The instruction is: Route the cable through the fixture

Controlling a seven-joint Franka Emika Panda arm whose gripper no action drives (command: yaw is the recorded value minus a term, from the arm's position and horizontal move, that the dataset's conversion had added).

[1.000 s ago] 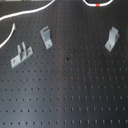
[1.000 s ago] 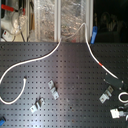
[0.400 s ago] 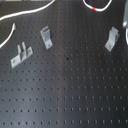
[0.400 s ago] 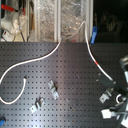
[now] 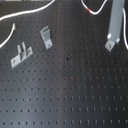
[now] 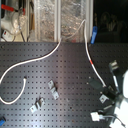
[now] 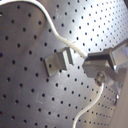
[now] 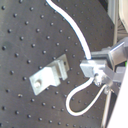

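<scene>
Cable [image 6: 47, 55] lying slack across the perforated bench [image 5: 75, 95], near a metal bracket [image 8: 49, 75].
Gripper [image 8: 102, 75] appears clamped on the cord beside this bracket; thin, light and limp, it likely handles best grasped close to its red tape band [image 6: 91, 61].

lab bench, black perforated breadboard table [image 5: 75, 95], small metal brackets [image 5: 46, 37], cluttered shelving [image 6: 50, 20]
</scene>
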